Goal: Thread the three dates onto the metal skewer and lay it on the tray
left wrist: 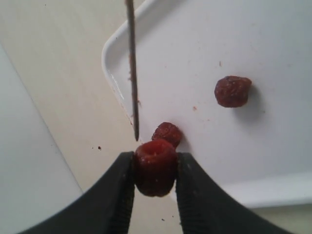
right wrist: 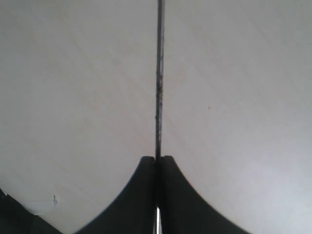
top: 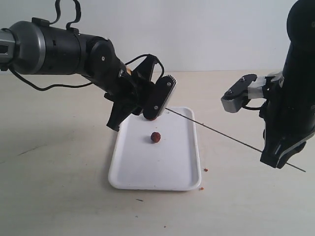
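Between the fingers of my left gripper [left wrist: 155,168] sits one red-brown date [left wrist: 155,165]; the gripper is shut on it, above the far left corner of the white tray [left wrist: 204,53]. The tip of the thin metal skewer [left wrist: 131,68] ends just beside that date's top edge. A second date [left wrist: 168,131] lies on the tray right behind the held one, and a third date [left wrist: 233,91] lies further in. In the exterior view, my left gripper [top: 156,103] partly hides one date [top: 155,137] on the tray [top: 162,167]. My right gripper [top: 276,160] [right wrist: 158,159] is shut on the skewer [top: 221,132] [right wrist: 159,73] near its rear end.
Small brown crumbs [top: 205,169] lie on the tan table by the tray's near right corner. A dark speck [top: 140,200] sits in front of the tray. A white wall stands behind the table.
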Motion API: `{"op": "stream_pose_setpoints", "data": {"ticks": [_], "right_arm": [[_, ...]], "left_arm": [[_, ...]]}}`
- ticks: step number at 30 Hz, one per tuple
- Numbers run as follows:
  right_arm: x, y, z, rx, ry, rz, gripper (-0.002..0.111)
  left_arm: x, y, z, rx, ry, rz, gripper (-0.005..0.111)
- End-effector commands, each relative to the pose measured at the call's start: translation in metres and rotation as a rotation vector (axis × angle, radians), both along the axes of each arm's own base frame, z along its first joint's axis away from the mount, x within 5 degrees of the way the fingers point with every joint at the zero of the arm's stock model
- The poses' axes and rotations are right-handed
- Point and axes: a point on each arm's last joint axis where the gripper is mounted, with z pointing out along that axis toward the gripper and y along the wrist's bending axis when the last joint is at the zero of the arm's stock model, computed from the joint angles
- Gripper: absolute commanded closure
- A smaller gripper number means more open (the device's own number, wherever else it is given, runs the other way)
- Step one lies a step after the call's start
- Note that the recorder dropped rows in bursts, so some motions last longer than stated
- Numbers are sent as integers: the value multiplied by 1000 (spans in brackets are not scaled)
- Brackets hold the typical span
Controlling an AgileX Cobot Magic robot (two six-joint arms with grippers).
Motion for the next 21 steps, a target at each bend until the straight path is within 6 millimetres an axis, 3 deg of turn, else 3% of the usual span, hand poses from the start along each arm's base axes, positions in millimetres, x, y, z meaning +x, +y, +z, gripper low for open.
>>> {"op": "stream_pose_setpoints", "data": {"ticks": [1,10,21], "right_arm": [[-1,1,1,1,-7,1,108],[-1,1,1,1,-7,1,108],[-1,1,1,1,-7,-6,108]], "left_arm": [[-1,-1,7,-18,-3,8,76],[-2,-5,9,-28,-19,1,76],[-16,-25,10,-45,-42,-50,76]]}}
